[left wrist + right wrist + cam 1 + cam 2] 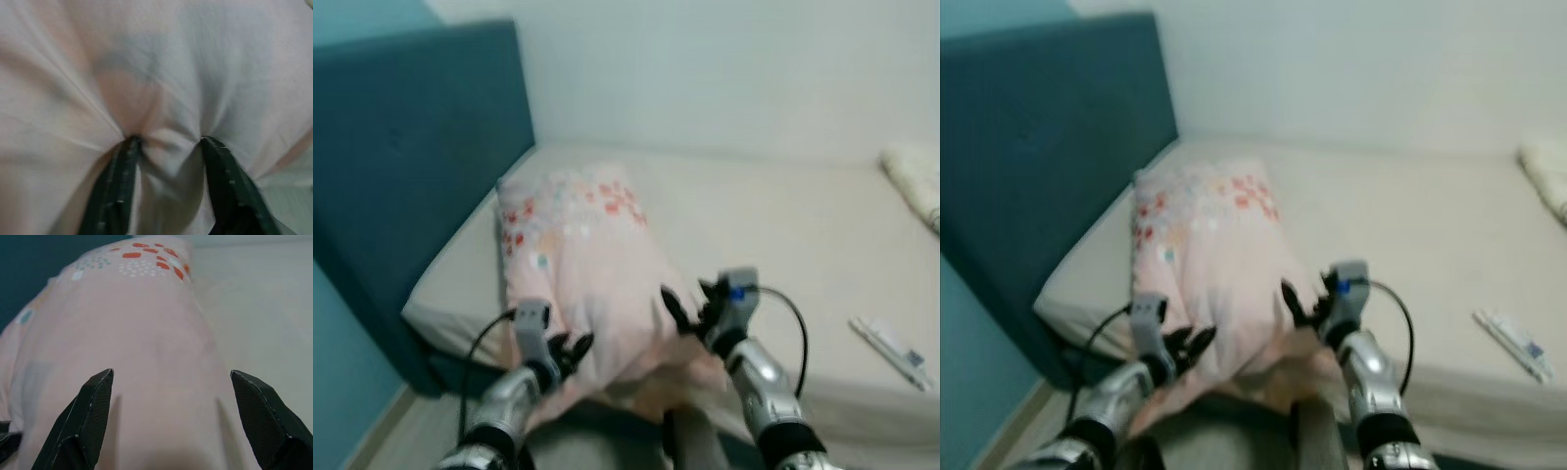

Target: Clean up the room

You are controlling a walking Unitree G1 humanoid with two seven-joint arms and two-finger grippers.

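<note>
My left gripper (570,351) pinches the pale pink patterned pillow (578,264) at seven o'clock to hold it; my right gripper (690,308) fingers spread wide at five, ready to seat it on the cream mattress (783,225).

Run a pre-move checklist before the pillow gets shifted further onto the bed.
1. Left tool gripping the pillow: ok, fabric is bunched between its fingers.
2. Right tool gripping: not ok, fingers spread wide over the pillow, not closed on it.
3. Pillow supported: not ok, its near end hangs over the edge of the bed.
4. Space toward the headboard: ok, bare mattress lies beside and beyond the pillow.
5. Small item near the bed edge, robot's right: ok, well apart from the pillow.
6. View sharpness: not ok, head views are blurred.
</note>
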